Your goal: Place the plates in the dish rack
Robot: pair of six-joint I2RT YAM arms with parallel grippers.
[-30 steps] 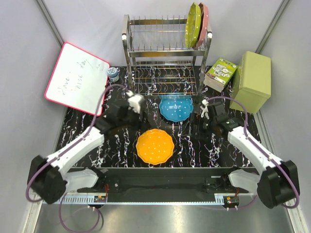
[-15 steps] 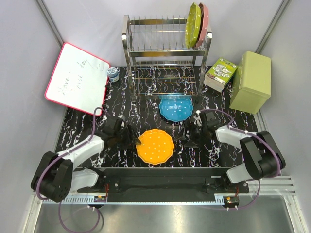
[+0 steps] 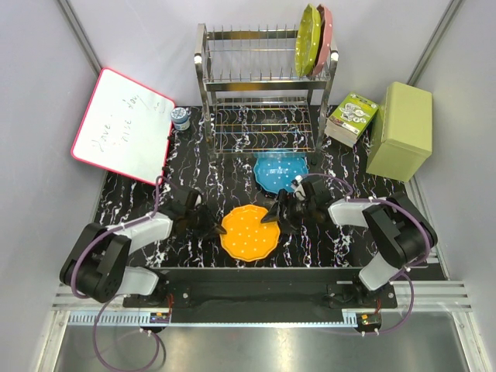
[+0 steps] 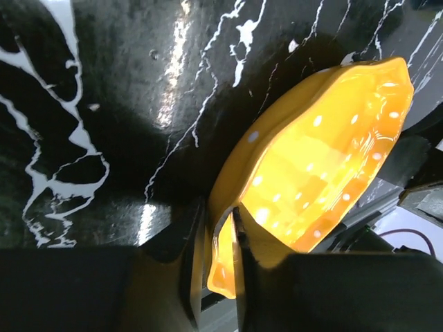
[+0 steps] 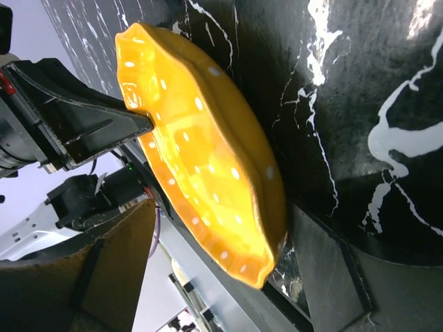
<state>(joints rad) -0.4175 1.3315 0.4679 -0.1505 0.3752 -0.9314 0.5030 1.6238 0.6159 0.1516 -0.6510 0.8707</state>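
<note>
Black marble counter (image 3: 139, 201): left fingers (image 4: 192, 277) pinch orange plate (image 3: 248, 232) rim, right fingers (image 5: 332, 277) apart astride opposite edge. Close right before lifting level.

our left arm (image 3: 136, 230) and right arm (image 3: 353, 211) have white shells and black joints; thin purple cables (image 3: 339, 179) loop back from the black fingers (image 4: 192, 263).

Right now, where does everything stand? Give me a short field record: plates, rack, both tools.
orange plate: on the table, between the tools
blue plate: on the table, in front of the dish rack
yellow-green plate: upright, top tier, right end
pink plate: upright beside it
left tool: closed on the orange plate's left rim
right tool: open at its right rim
</note>
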